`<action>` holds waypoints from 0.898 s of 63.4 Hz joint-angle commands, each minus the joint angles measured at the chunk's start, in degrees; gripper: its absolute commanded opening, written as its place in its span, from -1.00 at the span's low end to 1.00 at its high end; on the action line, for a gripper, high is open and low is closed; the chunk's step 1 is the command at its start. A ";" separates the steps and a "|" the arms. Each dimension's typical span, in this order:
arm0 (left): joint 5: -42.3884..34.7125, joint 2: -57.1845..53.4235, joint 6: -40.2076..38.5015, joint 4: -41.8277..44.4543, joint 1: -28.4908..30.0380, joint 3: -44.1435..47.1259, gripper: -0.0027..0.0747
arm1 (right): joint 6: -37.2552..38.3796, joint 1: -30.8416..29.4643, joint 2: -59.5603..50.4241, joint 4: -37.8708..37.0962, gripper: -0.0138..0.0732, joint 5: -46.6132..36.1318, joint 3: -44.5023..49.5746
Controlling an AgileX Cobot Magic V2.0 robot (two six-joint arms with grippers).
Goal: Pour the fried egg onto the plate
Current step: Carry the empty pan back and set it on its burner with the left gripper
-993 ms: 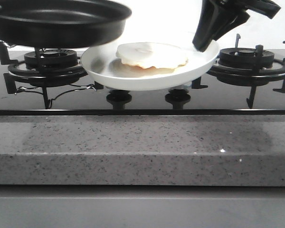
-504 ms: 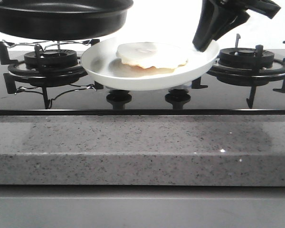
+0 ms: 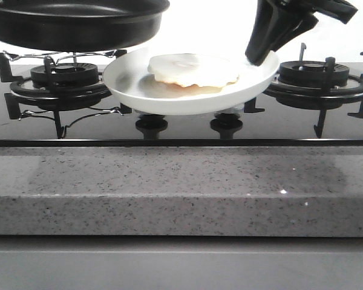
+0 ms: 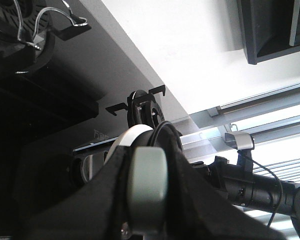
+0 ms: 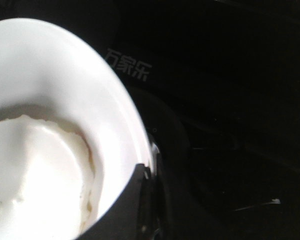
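Much is cut off here: in the front view the black frying pan (image 3: pixel 72 24) runs out of the top and left edges, so neither its handle nor the left tool is seen there, and the right tool (image 3: pixel 258 55) shows only as a dark angled finger coming down from the upper edge to the right rim of the plate (image 3: pixel 190 103). In the left wrist view the left tool (image 4: pixel 146 190) fills the bottom as a dark mass around a grey rounded piece that may be the pan handle; whether it is spread or pressed together I cannot tell. The right wrist view is mostly black, and the right tool (image 5: pixel 142 200) is only a dark shape overlapping the plate (image 5: pixel 65 75) at its rim, apparently pinching it, though the far finger is hidden. The fried egg (image 3: pixel 192 70) lies on the plate, a cream-white disc with a wavy edge, slightly domed, with a thin orange-red streak showing under its front edge; in the right wrist view the fried egg (image 5: pixel 35 175) is washed out to a pale blur. The plate sits tilted, its underside above the two black knobs (image 3: pixel 151 125) of the stove (image 3: pixel 181 124), between the left burner (image 3: pixel 60 81) and right burner (image 3: pixel 317 78). The speckled grey table (image 3: pixel 181 187) fronts the stove.
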 commanded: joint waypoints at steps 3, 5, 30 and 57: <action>0.21 -1.47 -0.31 -8.02 0.07 -1.56 -0.98 | -0.26 -0.15 -2.93 1.94 -0.95 -2.51 -1.45; -1.52 -1.47 -0.31 -9.07 0.07 -1.56 -0.98 | -0.26 -0.15 -2.93 1.94 -0.95 -2.51 -1.45; -3.51 19.88 -6.78 -14.56 0.42 -22.07 -0.98 | -0.26 -0.15 -2.93 1.94 -0.95 -2.45 -1.45; -10.32 36.53 -9.39 -14.31 -0.18 -36.14 -0.98 | -0.26 -0.15 -2.93 1.94 -0.95 -2.45 -1.45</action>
